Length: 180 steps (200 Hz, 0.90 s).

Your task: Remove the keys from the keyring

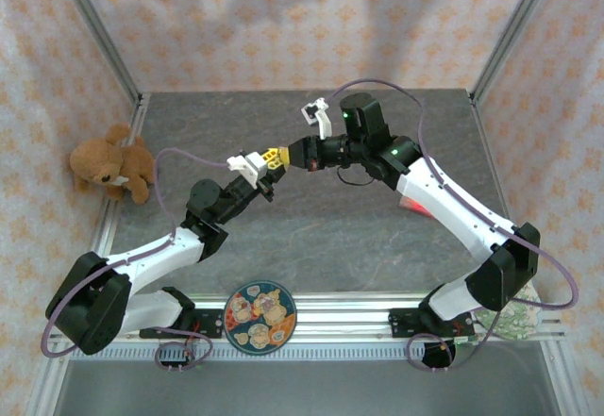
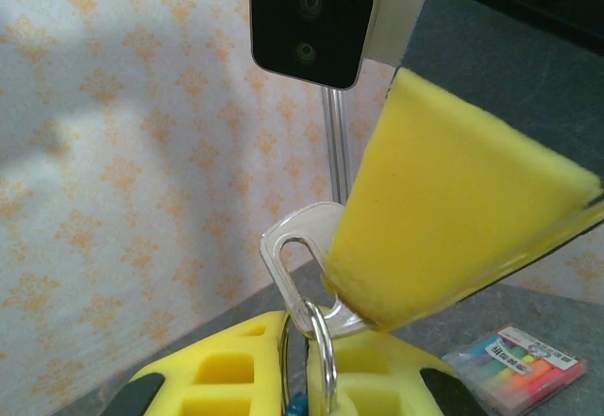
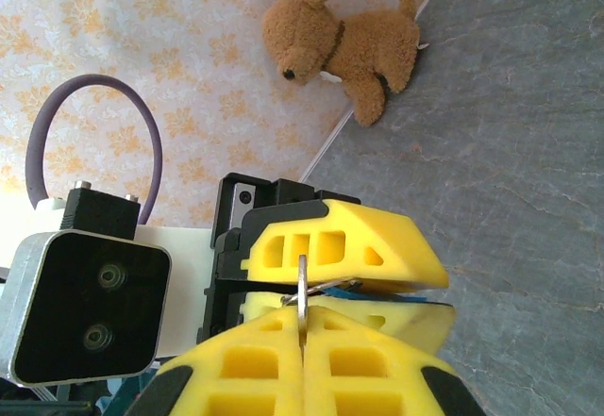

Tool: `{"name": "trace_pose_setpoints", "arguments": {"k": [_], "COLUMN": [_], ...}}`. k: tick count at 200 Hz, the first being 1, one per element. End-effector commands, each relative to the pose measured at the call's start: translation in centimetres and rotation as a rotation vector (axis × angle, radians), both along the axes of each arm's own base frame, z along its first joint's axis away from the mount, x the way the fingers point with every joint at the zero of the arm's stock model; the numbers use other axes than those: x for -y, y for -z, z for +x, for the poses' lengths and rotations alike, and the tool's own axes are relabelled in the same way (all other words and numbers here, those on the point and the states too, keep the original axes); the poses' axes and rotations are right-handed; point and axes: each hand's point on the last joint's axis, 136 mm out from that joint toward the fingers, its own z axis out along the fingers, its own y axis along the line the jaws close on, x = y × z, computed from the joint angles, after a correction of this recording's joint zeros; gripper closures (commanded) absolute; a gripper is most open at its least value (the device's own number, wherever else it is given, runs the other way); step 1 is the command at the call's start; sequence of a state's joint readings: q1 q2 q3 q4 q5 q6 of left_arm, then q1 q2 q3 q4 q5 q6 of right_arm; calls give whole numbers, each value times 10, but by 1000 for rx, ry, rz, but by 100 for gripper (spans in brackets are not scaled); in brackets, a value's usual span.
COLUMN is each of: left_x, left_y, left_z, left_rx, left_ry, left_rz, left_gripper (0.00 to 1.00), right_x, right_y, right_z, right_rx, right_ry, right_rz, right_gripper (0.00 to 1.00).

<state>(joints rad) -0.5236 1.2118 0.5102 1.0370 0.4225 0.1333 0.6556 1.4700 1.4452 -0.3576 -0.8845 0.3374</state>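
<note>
**Top view:** left gripper (image 1: 270,165) and right gripper (image 1: 291,154) meet tip to tip in the air above the counter (image 1: 311,237). This reads as a two-handed split, with one side anchoring the ring and the other working the key. Both items are too small to resolve here; they'd be at the point where the two sets of jaws meet. Teddy bear (image 1: 113,163) and plate (image 1: 260,315) are well apart from both and not involved.

**Left wrist:** own jaws are together on the keyring (image 2: 324,364). The thin metal ring stands in the slit between the yellow fingers (image 2: 226,378), with a sliver of blue low in the same slit. The key (image 2: 300,246) sits just beyond these jaws with its slotted head exposed. Its other end goes under the right gripper's yellow pad (image 2: 453,227), so the right jaws are clamped on the key. The ring appears to pass through the slot, so I judge the key is not off yet. A highlighter pack (image 2: 524,364) lies on the counter beyond.

**Right wrist:** own jaws are shut with a tight seam. The ring (image 3: 302,289) shows edge-on just past the tips, bridging to the left gripper's fingers (image 3: 340,244) directly opposite. The key shows edge-on here, as an upright metal strip at the seam. My guess is that the opposed grips give leverage to work the key along the coil. The contact patches are small, so slip is the risk.
</note>
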Motion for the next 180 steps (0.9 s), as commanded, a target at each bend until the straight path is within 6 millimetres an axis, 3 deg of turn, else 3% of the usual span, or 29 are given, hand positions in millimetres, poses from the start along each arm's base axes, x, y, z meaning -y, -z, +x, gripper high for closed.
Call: {"name": "trace_pose_setpoints", "arguments": {"k": [1,64,111,134,180], "left_x": [-2,0,-1,-4,-8], "left_y": [-22,-22,-23,-28,-28], "left_z": [-2,1,-1,-1,-4], "left_rx": [56,59,58,10,-98], "left_ry": [-10,-8,-5,33,75], "left_rz": [-18,-13,-21,-49,-64], "left_gripper": [88,86,100,100,100], "right_x": [4,5,6,9,24], "right_y": [-25,-27,-27,-24,-35], "right_z": [-7,-8,-8,-7,-9], "right_rx": [49,50,57,73,274], "right_ry": [-15,-14,-10,2,45], "right_rz": [62,73,71,57,68], "right_gripper": [100,100,100,100,100]}}
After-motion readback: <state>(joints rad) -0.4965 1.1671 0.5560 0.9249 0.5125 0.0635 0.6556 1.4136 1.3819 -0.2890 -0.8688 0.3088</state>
